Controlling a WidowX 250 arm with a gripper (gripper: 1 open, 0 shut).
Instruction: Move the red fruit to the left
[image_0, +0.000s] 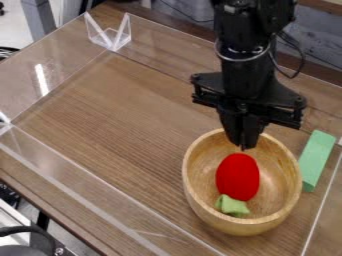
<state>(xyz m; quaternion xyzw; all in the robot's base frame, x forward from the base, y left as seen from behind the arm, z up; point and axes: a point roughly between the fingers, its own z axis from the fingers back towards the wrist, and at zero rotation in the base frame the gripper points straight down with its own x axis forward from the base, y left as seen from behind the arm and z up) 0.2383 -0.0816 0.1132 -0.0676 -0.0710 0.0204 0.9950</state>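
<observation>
The red fruit (239, 176) is a matte red oval lying inside the wooden bowl (191, 163) at the right of the table, with its light green leafy piece (234, 206) at the near end. My gripper (247, 143) points down over the bowl. Its black fingers are shut together into one point just behind the fruit's far top edge. Nothing shows between the fingers. I cannot tell whether the tips touch the fruit.
A flat light-green block (317, 158) lies on the wood right of the bowl. Clear acrylic walls (107, 34) ring the wooden table, with a low one along the near left edge (54, 165). Bare wood stretches left of the bowl.
</observation>
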